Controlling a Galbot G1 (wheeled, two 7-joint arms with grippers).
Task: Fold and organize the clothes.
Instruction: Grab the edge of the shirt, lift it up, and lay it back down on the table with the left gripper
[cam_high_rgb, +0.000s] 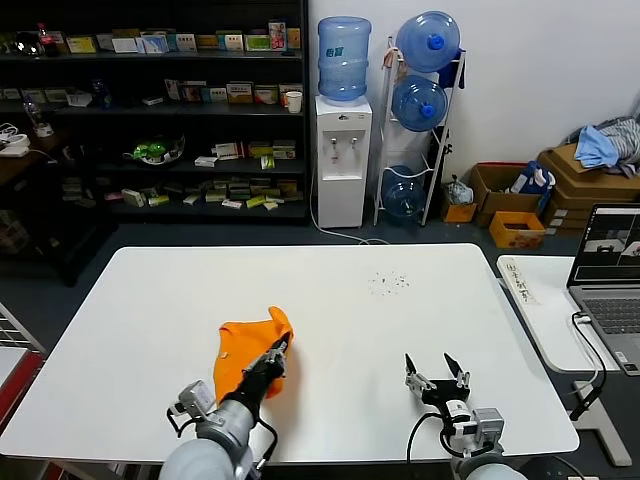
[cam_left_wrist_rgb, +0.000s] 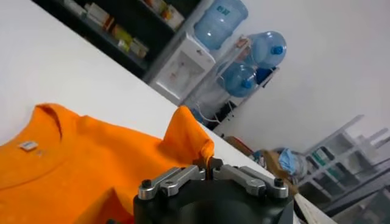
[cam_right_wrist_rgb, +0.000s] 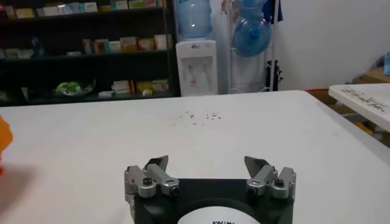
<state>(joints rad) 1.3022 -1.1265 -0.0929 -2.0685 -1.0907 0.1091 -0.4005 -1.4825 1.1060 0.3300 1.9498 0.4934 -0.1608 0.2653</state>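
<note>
Orange T-shirt (cam_high_rgb: 250, 355) lies bunched on the near-left part of the white table (cam_high_rgb: 400, 320), one fold raised to a peak. My left gripper (cam_high_rgb: 279, 349) is clamped on that raised fold, fingers pinched together. My right gripper (cam_high_rgb: 436, 371) hovers near the table's front edge, well apart, fingers spread, holding nothing.

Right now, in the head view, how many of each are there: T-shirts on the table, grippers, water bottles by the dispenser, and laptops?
Orange T-shirt, pinched by the left gripper: 1
Grippers, with the right gripper open over the white table: 2
Blue water bottles, first, second, third, fourth: 4
Laptop: 1
Total: 8
</note>
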